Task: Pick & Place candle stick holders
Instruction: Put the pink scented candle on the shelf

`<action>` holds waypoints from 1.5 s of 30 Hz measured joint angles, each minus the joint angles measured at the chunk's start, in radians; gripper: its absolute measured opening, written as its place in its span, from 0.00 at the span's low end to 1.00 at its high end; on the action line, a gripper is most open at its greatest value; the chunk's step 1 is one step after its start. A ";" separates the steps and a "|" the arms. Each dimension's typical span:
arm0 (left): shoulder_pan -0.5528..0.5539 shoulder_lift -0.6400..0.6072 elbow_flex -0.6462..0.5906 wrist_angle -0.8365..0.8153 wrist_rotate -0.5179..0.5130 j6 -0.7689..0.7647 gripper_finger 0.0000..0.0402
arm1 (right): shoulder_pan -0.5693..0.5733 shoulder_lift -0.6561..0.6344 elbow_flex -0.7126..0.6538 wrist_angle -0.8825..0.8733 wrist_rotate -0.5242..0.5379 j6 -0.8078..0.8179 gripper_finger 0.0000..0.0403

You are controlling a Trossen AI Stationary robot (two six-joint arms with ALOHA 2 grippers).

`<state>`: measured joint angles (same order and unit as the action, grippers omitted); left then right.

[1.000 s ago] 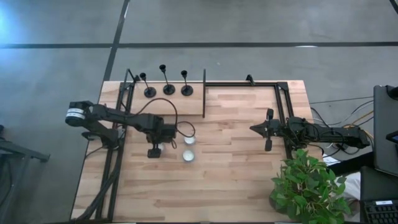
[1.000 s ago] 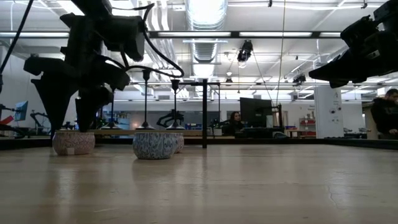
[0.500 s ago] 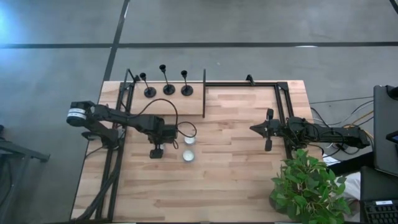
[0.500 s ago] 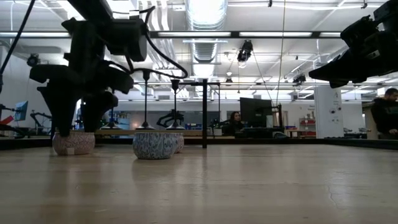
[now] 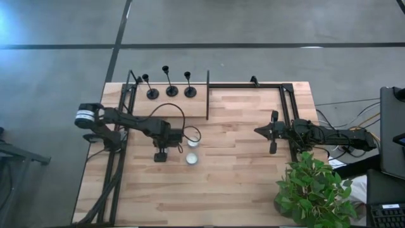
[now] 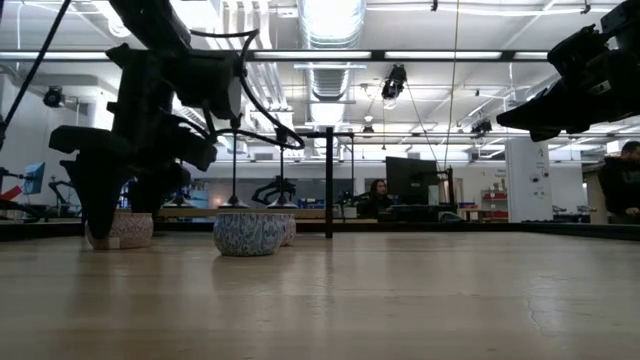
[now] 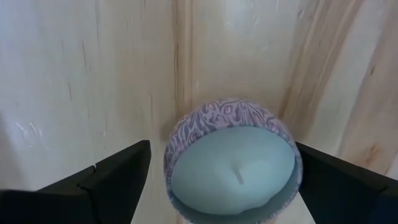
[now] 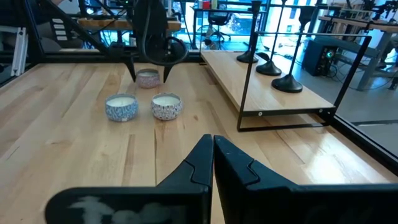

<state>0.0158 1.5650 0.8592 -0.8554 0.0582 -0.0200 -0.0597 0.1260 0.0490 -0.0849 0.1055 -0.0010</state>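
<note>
Oddly, my left gripper (image 7: 217, 180) straddles a patterned tealight tin (image 7: 231, 158) with jaws wide; three candle stick holders (image 5: 171, 90) wait untouched at upper left; next I'd close; right gripper (image 8: 212, 152) shut, idle.

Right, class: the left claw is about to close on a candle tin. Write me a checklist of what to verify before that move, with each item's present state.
1. Left claw open: ok, fingers spread wide.
2. Patterned candle tin sits between its fingers: ok, one finger on each side in the left wrist view.
3. Claw low enough to grip: ok, fingertips reach down to the table beside the tin in the low view.
4. Other two candle tins out of the way: ok, they stand apart from it.
5. Right claw out of the way: ok, shut and far off on the right.
6. Three candle stick holders upright on the shelf: ok.
</note>
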 joint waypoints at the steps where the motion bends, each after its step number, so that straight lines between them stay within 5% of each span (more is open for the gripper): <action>1: 0.000 0.003 -0.002 0.007 0.000 0.000 0.93 | 0.000 0.000 0.000 0.000 0.000 0.000 0.02; 13: 0.000 0.002 -0.041 0.057 -0.011 -0.038 0.92 | 0.000 0.000 0.000 0.000 0.000 0.000 0.02; 21: 0.000 0.005 -0.036 0.052 -0.026 -0.096 0.76 | 0.000 0.000 0.000 0.000 0.000 0.000 0.02; 30: 0.001 0.003 -0.033 -0.001 -0.023 -0.127 0.75 | 0.000 0.000 0.000 0.000 0.000 0.000 0.02; 45: 0.107 -0.074 0.167 -0.184 -0.039 -0.358 0.75 | 0.000 0.000 0.000 0.000 0.000 0.000 0.02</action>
<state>0.1224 1.4912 1.0259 -1.0392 0.0196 -0.3780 -0.0593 0.1261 0.0490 -0.0849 0.1055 -0.0010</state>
